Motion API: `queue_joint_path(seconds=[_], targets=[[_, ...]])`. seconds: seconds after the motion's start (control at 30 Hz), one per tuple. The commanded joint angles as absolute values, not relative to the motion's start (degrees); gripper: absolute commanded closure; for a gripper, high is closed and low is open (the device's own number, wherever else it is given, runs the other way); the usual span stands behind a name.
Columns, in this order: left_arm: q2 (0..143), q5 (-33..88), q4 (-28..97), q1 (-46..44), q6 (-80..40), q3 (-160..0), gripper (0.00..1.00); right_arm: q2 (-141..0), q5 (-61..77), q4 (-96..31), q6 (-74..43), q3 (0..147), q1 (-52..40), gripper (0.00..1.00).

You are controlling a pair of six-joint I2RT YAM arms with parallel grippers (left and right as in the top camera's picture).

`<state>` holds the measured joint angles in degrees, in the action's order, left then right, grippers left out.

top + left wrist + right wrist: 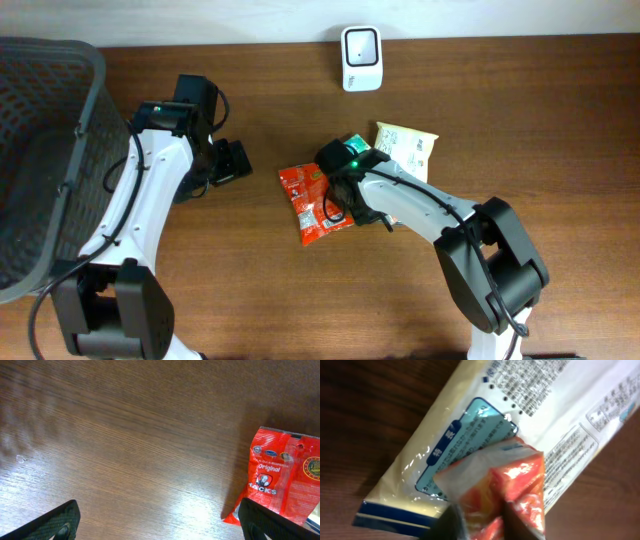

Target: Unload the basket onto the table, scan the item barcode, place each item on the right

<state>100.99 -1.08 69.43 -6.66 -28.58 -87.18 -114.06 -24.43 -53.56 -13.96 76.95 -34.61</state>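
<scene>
Right claw [485, 522] is clamped on a small orange-and-white packet [515, 485], its 2 fingers [451, 521] pressed in on either side of 1 crumpled corner. Left claw [157, 522] stands wide apart over bare wood and holds nothing; a red snack packet's near edge lies just beside it.

Location of task item: the orange-and-white packet lies mid-surface, on top of a cream packet [410, 148]. The scanner [360, 58] stands at the far edge, apart from both.

Assessment of the step in hand, securing and lifting for presentation:
- The grip is on thin film at a corner. Judged likely to slip or let the packet swing, so a slow lift is advised.
- The cream packet touches the orange-and-white one and may drag. Confirm separation before travel.
- No barcode on the orange-and-white packet can be made out in any view. The face to present to the scanner window cannot be told yet.
- Keep the film flat and facing the window, since creases could defeat a read.

Surface [250, 290]: dark wood grain, bare apart from 3 packets, scanner and arms. A dark mesh basket [40, 150] sits at the left edge. A pale wall strip runs behind the scanner.
</scene>
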Motion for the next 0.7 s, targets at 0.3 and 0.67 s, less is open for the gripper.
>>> queue_joint_path(seconds=[0.3,0.67], targets=[[101.6,-1.9,69.5,-6.6,-28.6,-87.0,0.01,-114.8,3.4,-64.7,-16.4,96.1,-30.8,0.96],[101.6,-1.9,69.6,-6.6,-28.6,-87.0,0.01,-115.5,32.8,-50.0,-15.5,79.5,-14.8,0.96]])
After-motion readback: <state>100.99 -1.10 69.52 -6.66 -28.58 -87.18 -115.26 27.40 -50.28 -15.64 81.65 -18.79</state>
